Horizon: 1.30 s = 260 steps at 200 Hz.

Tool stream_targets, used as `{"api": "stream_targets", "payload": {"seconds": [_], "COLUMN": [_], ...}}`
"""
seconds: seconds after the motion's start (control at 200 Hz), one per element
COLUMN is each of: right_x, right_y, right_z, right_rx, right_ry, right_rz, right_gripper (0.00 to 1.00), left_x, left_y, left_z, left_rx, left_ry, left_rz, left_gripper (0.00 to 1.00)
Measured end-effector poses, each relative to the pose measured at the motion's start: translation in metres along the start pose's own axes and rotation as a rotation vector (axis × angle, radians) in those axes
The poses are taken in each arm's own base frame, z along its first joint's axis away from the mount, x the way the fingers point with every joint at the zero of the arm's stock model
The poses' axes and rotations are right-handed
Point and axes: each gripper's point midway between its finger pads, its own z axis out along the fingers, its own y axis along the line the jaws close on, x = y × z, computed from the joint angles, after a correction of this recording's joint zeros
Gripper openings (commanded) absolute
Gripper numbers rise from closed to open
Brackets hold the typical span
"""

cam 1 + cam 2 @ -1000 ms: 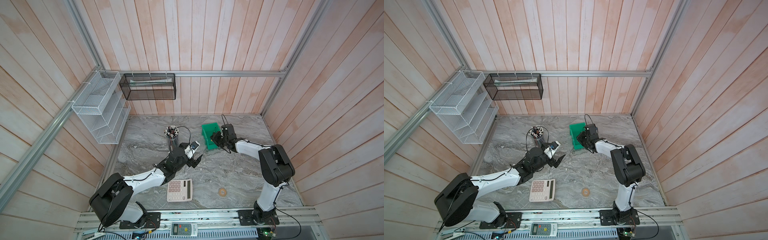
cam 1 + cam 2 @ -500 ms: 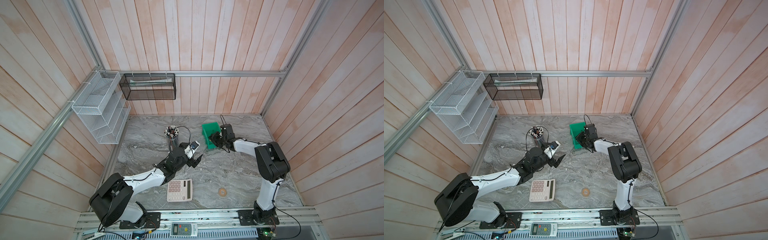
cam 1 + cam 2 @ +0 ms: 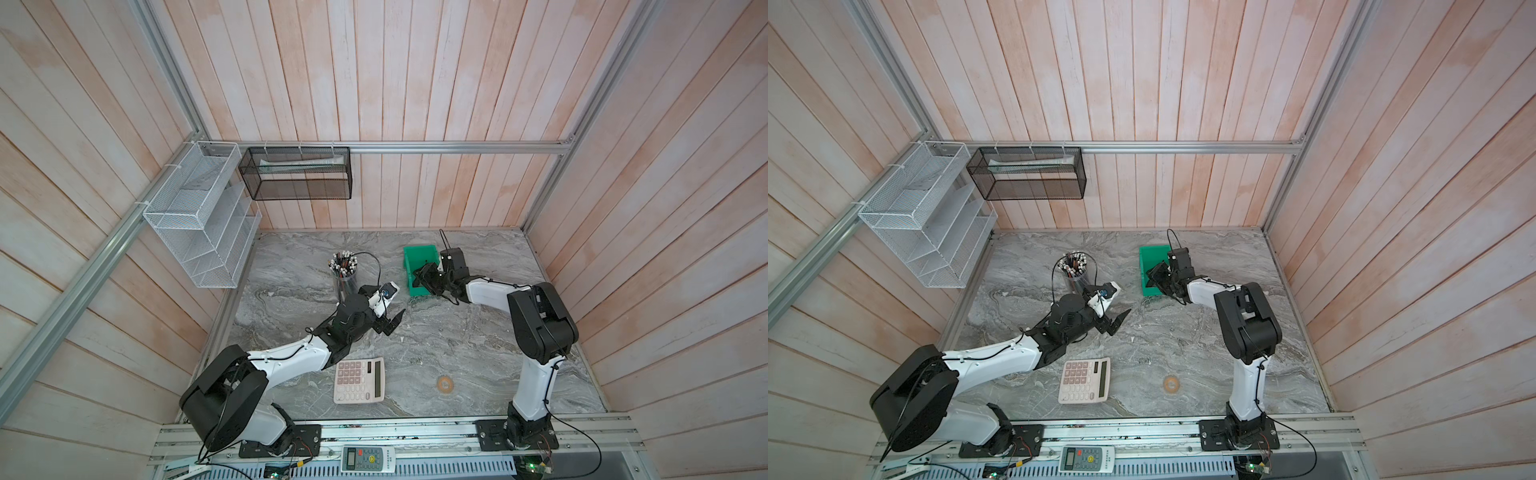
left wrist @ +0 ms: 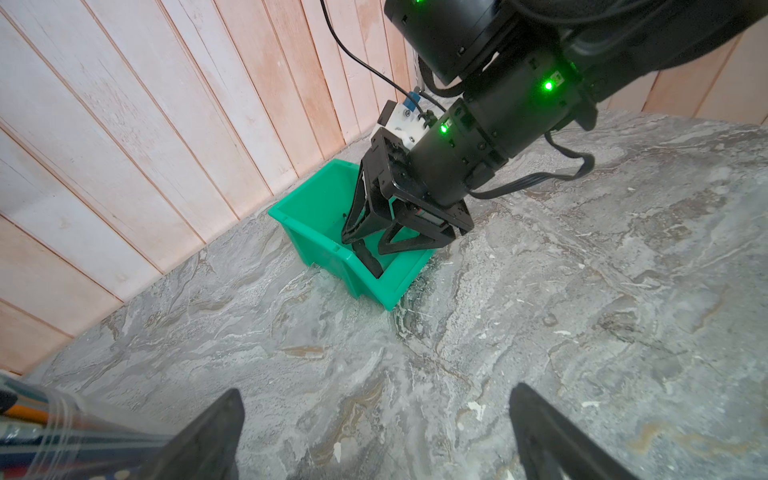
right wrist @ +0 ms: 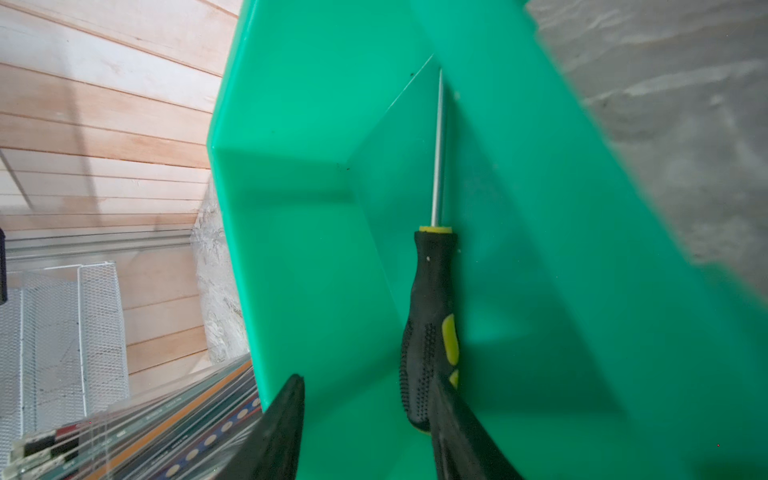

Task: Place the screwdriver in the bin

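The green bin (image 3: 415, 257) (image 3: 1152, 259) stands at the back of the marble table. In the right wrist view the black-and-yellow screwdriver (image 5: 430, 324) lies inside the bin (image 5: 291, 249), along one side wall with its shaft pointing at a far corner. My right gripper (image 5: 365, 380) (image 3: 424, 276) hangs open over the bin's low front. One finger is right beside the handle and the other stands well apart from it. The left wrist view shows those jaws (image 4: 363, 243) spread inside the bin (image 4: 316, 216). My left gripper (image 4: 376, 392) (image 3: 392, 324) is open and empty above bare table at mid-table.
A clear cup of pencils and pens (image 3: 345, 270) stands left of the bin, close behind the left wrist. A calculator (image 3: 359, 380) and a small round brown object (image 3: 445, 384) lie near the front edge. A black mesh basket (image 3: 297, 172) and a white wire rack (image 3: 199, 216) hang on the walls.
My right gripper's jaws have opened, and the right arm has shifted slightly towards the bin. The left arm has not moved.
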Motion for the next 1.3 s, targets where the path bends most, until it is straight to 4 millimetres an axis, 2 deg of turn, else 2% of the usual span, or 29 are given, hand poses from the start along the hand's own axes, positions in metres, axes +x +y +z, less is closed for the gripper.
{"api": "stream_targets", "payload": {"seconds": [0.155, 0.305, 0.41, 0.46, 0.695, 0.805, 0.905, 1.01, 1.085, 1.155, 1.3], "right_x": [-0.002, -0.008, -0.013, -0.014, -0.026, -0.045, -0.073, -0.104, -0.117, -0.116, -0.101], "right_y": [0.009, 0.032, 0.050, 0.057, 0.082, 0.092, 0.098, 0.078, 0.040, 0.001, -0.078], "right_z": [-0.007, -0.025, -0.041, -0.047, -0.087, -0.121, -0.163, -0.210, -0.234, -0.242, -0.242], "right_rx": [-0.021, -0.067, -0.107, -0.122, -0.152, -0.144, -0.136, -0.065, 0.050, 0.172, 0.413], "right_ry": [-0.004, -0.032, -0.057, -0.065, -0.133, -0.230, -0.365, -0.545, -0.666, -0.735, -0.804], "right_rz": [-0.029, -0.065, -0.091, -0.113, -0.219, -0.286, -0.325, -0.314, -0.299, -0.300, -0.349], "right_gripper": [0.67, 0.76, 0.89, 1.00, 0.98, 0.98, 0.98, 0.98, 0.98, 0.98, 0.98], "left_x": [0.000, 0.000, 0.000, -0.001, -0.005, -0.010, -0.016, -0.025, -0.033, -0.041, -0.051], "left_y": [0.001, 0.001, 0.000, 0.000, 0.002, 0.003, 0.008, 0.020, 0.037, 0.056, 0.094], "left_z": [0.000, 0.000, 0.000, 0.000, -0.003, -0.005, -0.013, -0.031, -0.047, -0.061, -0.090], "left_rx": [-0.001, -0.001, 0.002, 0.002, -0.001, -0.006, -0.021, -0.058, -0.117, -0.191, -0.351], "left_ry": [0.000, 0.000, -0.001, -0.002, -0.014, -0.029, -0.057, -0.111, -0.153, -0.188, -0.246], "left_rz": [0.000, -0.005, -0.007, -0.008, -0.009, -0.016, -0.044, -0.100, -0.154, -0.211, -0.332], "left_gripper": [1.00, 1.00, 1.00, 1.00, 1.00, 1.00, 1.00, 1.00, 1.00, 1.00, 1.00]}}
